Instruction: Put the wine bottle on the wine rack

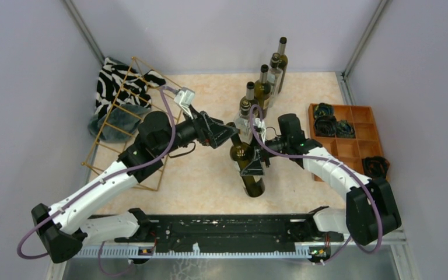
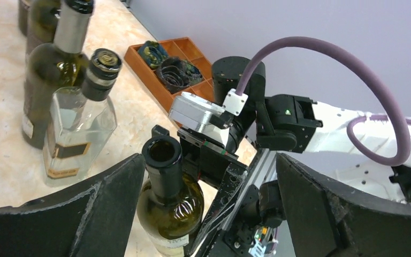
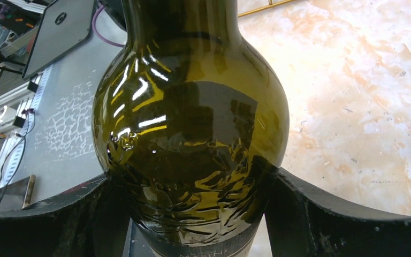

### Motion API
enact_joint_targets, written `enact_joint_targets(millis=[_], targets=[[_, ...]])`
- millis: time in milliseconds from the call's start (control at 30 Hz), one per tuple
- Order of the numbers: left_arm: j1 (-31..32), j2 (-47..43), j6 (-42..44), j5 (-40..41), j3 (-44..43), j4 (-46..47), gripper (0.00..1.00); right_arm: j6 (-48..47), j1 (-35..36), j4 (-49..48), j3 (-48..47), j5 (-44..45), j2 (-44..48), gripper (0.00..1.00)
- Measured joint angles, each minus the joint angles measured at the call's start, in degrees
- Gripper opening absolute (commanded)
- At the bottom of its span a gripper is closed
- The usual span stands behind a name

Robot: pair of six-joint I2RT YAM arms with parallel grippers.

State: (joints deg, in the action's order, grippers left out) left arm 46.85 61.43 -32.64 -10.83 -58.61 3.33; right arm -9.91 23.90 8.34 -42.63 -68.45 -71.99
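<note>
Since no bottle lies in the wine rack (image 1: 127, 119) yet, progress: early; the pick-up looks done, the carry and the placing are left.
Wine bottle (image 1: 254, 185): dark green, mouth open, clearly tilted over the middle of the table (image 1: 210, 186), nearer its near edge; I cannot tell whether its base touches the surface.
Right gripper (image 1: 255, 163): fingers (image 3: 48, 214) clamped on either side of the bottle just below its shoulder.
Left gripper (image 2: 210, 163): fingers (image 2: 101, 209) wide apart, the bottle's neck between them and untouched.
Rack position: along the table's left edge toward the far-left corner, well apart from the bottle, all cells vacant.
Other bottles (image 1: 262, 87): a row toward the far edge, just beyond the held one.
Remaining, by my judgement: carry the bottle leftward, tilt it further and lay it in a cell.
</note>
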Motion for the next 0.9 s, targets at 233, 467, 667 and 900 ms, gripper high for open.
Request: enact_joint_targets(millis=[233, 467, 667, 900], targets=[[0.0, -1.7, -5.3, 4.5, 3.4, -1.9, 0.96, 0.8, 0.0, 0.0, 0.0, 1.5, -0.7, 0.0], [1.7, 3.0, -8.3, 6.4, 4.3, -2.1, 0.8, 1.0, 0.0, 0.0, 0.0, 2.4, -0.9, 0.0], [4.8, 5.0, -9.4, 11.0, 4.5, -0.8, 0.68, 1.0, 0.0, 0.0, 0.0, 2.8, -1.0, 0.0], [5.9, 7.2, -9.4, 15.2, 4.5, 1.7, 0.68, 1.0, 0.0, 0.0, 0.0, 2.9, -1.7, 0.0]])
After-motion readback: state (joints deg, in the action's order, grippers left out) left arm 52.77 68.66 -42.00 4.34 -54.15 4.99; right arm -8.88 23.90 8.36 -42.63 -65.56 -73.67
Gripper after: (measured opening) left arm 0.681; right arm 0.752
